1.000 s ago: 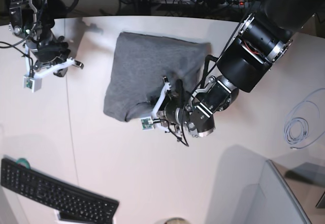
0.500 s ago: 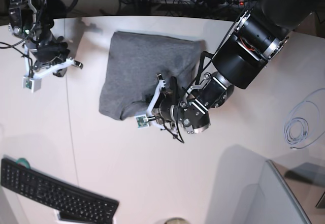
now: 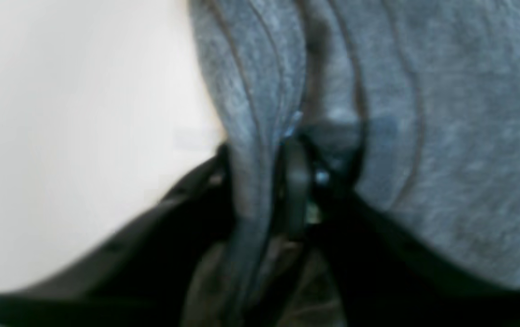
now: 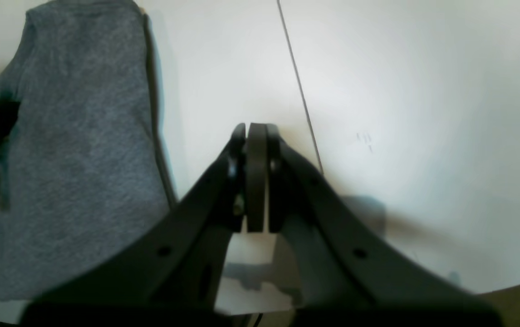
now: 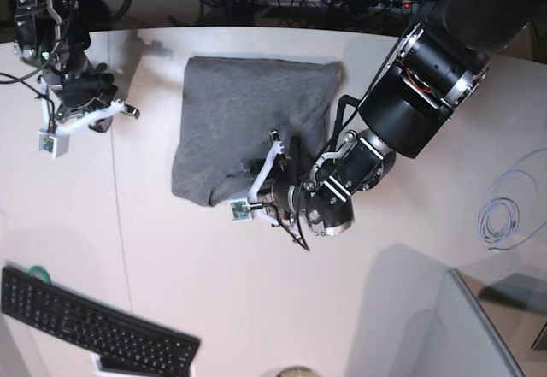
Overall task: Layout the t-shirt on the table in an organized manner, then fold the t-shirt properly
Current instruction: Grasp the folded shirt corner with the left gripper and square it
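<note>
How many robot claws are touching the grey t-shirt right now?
1. The left claw has a fold of the t-shirt between its jaws at the near edge. The right claw is shut over bare table, apart from it.

In the left wrist view everything is blurred: folds of the t-shirt (image 3: 423,113) run between the left gripper (image 3: 287,181), and whether its pads pinch the cloth or stand loose cannot be told. In the base view that gripper's arm hides the shirt's edge at 4 o'clock. The black keyboard (image 5: 94,330) is cut off at the frame's 7 o'clock, and the coiled cable (image 5: 500,215) at 3 o'clock.
</note>
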You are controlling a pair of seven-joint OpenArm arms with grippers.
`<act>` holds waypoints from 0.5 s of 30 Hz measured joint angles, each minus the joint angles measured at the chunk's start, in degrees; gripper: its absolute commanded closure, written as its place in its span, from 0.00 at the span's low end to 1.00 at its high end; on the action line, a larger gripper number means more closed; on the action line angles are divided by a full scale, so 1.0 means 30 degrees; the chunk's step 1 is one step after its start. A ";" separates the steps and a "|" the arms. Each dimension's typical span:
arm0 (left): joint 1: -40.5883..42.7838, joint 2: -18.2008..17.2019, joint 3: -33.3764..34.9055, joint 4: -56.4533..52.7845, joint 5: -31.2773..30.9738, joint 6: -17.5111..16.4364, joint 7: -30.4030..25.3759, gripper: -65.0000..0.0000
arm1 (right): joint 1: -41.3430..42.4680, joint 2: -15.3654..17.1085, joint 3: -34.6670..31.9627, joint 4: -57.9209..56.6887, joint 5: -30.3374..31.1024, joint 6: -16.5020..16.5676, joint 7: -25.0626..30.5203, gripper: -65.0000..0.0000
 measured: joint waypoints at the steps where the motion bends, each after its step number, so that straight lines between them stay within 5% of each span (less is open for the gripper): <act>1: -0.0102 0.0000 0.0000 0.0000 0.0029 0.0000 0.0044 0.56 | 0.0007 0.0007 0.0000 0.0007 -0.0007 0.0000 0.0000 1.00; 6: -0.0809 -0.0022 0.0022 0.0015 0.0058 -0.0007 0.0117 0.41 | 0.0066 0.0000 0.0000 0.0000 -0.0007 0.0000 -0.0044 1.00; 12: -0.1231 -0.0481 0.0044 0.2375 -0.0051 -0.0058 0.0350 0.38 | 0.0102 0.0000 0.0000 0.0000 0.0000 0.0000 -0.0073 1.00; 15: -0.1209 -0.0743 -0.0073 0.3738 -0.0095 -0.0073 0.1880 0.32 | 0.0131 0.0007 0.0000 0.0000 -0.0015 0.0000 -0.0080 1.00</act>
